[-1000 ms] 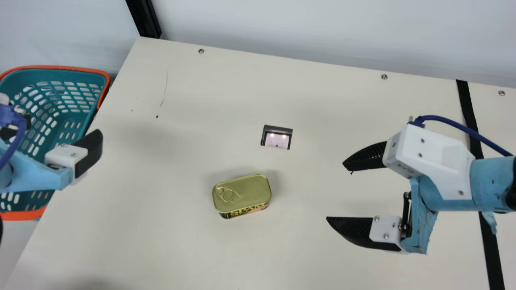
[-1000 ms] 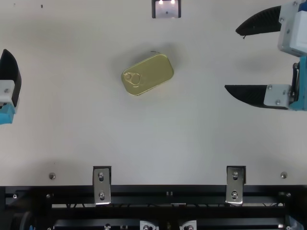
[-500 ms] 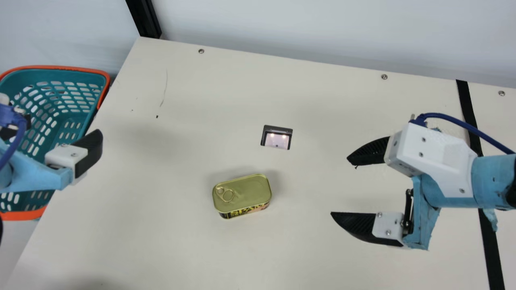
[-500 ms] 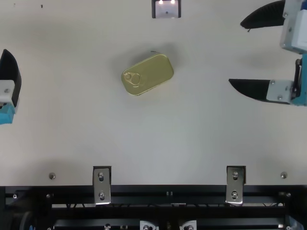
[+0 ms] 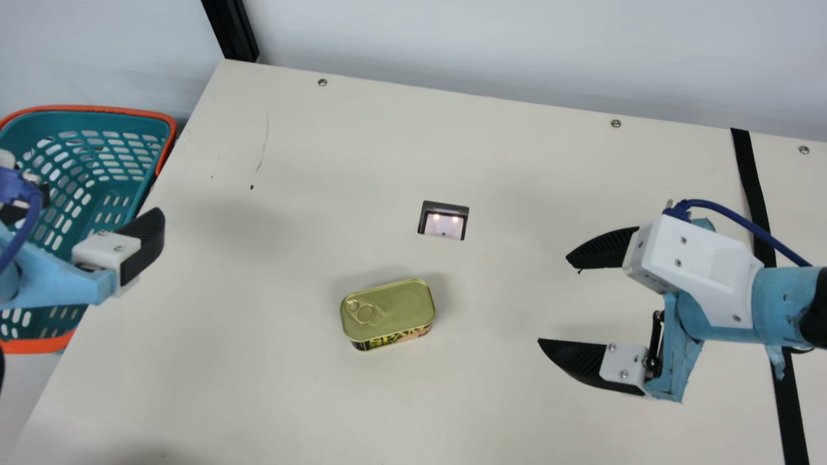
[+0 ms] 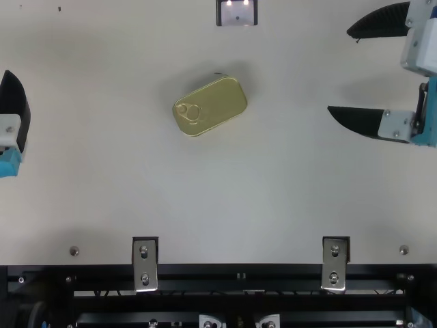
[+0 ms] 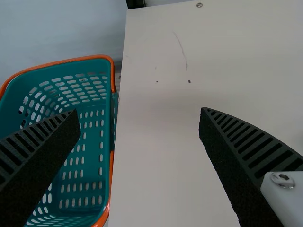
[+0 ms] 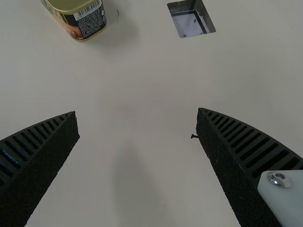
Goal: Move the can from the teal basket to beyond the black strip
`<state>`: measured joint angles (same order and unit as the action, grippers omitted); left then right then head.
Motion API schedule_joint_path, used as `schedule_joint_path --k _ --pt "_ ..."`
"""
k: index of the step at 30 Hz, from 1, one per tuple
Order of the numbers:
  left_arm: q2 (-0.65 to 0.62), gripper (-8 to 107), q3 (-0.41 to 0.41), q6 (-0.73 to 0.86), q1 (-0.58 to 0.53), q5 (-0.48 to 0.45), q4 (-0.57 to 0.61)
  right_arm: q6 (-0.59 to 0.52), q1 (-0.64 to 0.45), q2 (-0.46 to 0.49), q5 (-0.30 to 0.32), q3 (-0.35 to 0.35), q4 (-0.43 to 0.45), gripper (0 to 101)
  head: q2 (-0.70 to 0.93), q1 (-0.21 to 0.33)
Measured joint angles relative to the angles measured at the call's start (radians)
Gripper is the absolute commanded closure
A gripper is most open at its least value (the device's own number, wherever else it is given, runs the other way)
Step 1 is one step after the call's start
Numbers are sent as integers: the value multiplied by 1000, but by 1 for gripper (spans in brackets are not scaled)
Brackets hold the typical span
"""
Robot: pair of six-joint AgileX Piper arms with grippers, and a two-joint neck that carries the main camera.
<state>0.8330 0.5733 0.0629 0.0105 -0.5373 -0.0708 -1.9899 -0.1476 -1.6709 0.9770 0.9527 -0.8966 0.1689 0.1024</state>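
- Can [image 5: 395, 309] on tabletop [image 5: 278, 387], pull-tab lid up, well apart from both claws.
- Left claw [image 5: 102, 200]: wide, 10 o'clock from can, main view.
- Teal basket [image 5: 126, 226]: 10 o'clock too, just beside tabletop edge.
- Right claw [image 5: 554, 299]: wide, 3 o'clock from can.
- Black strip [image 5: 749, 168]: farther out toward 3 o'clock, runs under right arm.
- Square cutout [image 5: 444, 223]: 1 o'clock, near can.

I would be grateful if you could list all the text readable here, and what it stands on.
"SPAM": on the can, main view.
Small print below the barcode, right wrist view: too small to read.
Dark marks on the white housing: too small to tell.
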Motion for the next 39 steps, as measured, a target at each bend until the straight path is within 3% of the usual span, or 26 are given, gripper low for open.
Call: schedule_joint_path --k 10,20,39 --pt "0 9 0 0 0 0 0 -84 -22 -61 9 -25 -115 0 0 0" --pt "0 9 0 0 0 0 0 -105 3 -95 71 -9 -185 0 0 -10" --pt "0 9 0 0 0 0 0 -104 9 -91 74 -4 -183 0 0 0"
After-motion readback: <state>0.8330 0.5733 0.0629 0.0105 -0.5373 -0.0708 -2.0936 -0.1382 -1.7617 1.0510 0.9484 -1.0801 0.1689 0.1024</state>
